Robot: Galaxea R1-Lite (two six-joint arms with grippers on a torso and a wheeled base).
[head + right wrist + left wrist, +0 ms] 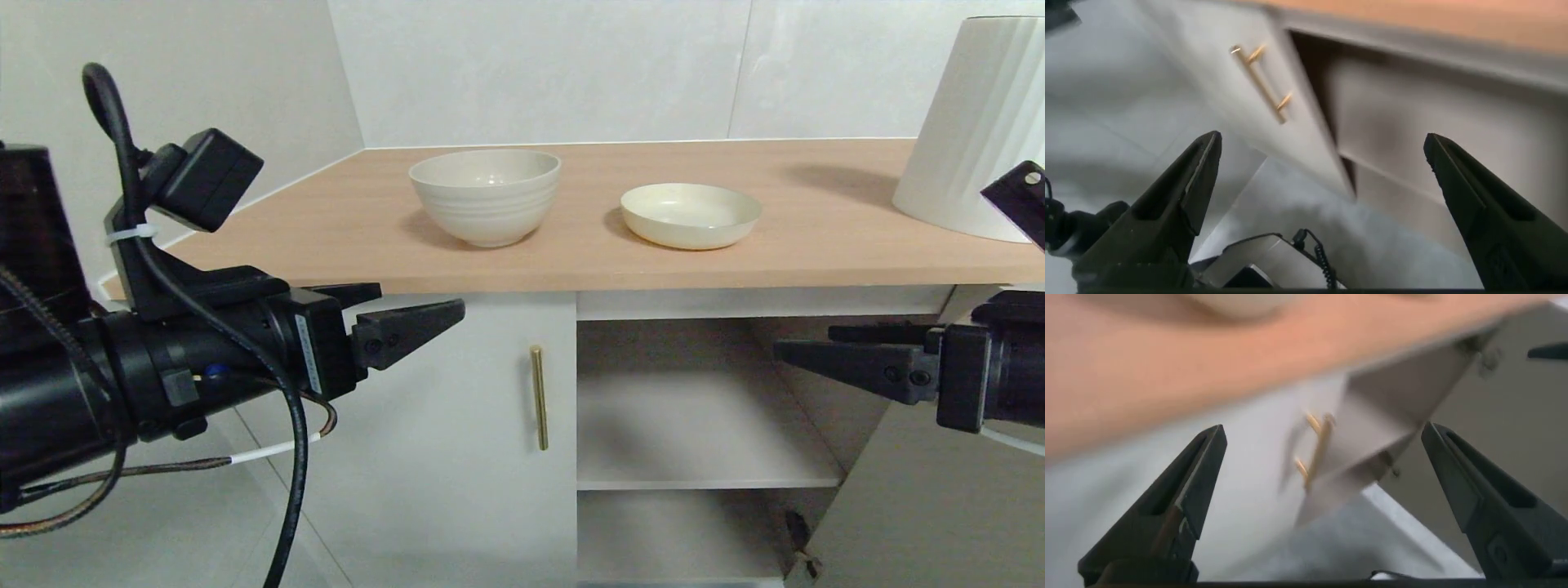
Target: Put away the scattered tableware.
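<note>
While the left gripper [421,296] and right gripper [804,339] hang spread and empty below the countertop [816,237], the ribbed bowl [485,196] and shallow dish [691,214] sit on it. A careless rise could strike its edge.

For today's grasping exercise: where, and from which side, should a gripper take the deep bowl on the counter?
Pinch the rim of the bowl from above, one finger inside and one outside: it stands upright, mouth open, and looks probably too wide to span.
</note>
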